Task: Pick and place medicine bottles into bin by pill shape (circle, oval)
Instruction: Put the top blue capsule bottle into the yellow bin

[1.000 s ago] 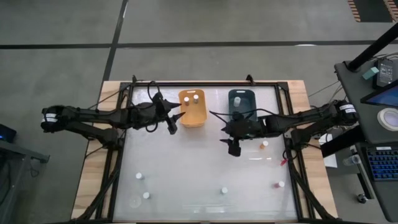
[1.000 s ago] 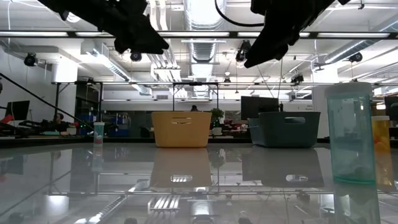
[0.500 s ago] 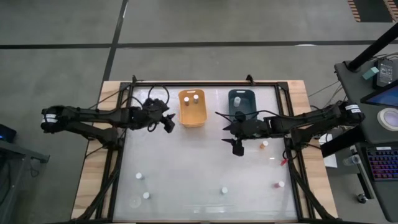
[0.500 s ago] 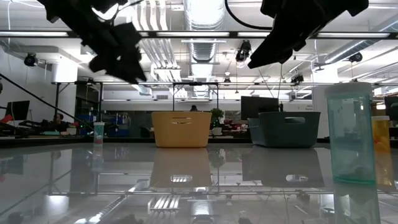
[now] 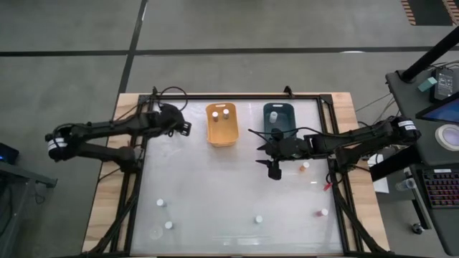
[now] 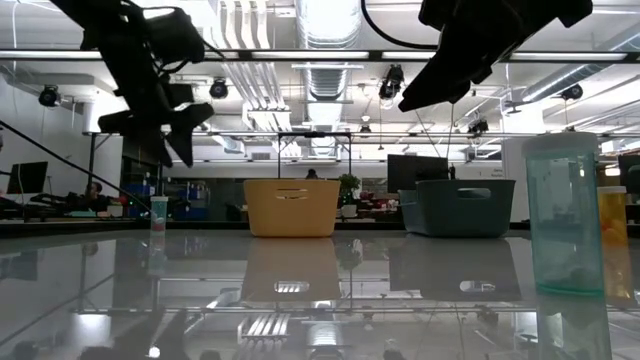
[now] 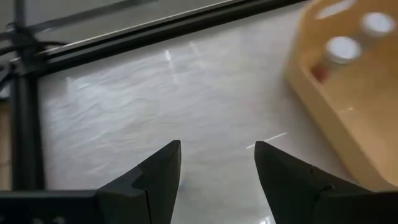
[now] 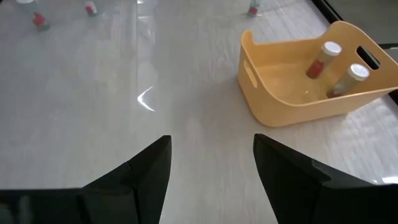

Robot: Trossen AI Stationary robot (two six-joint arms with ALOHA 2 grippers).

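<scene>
Bottles [image 5: 305,166]: light, rigid, slick, tippy; grip body below cap. Right gripper [image 5: 273,169] beside it, wide, empty. Left gripper [image 7: 216,163] likewise, near orange bin [image 5: 221,133].

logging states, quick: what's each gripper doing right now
Left gripper: open, empty, beside the yellow bin.
Right gripper: open, empty, over the table.

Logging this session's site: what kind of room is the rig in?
Likely an open lab or workshop: bare ceiling ducts, monitors on desks behind the table, and polished concrete floor around it.
</scene>
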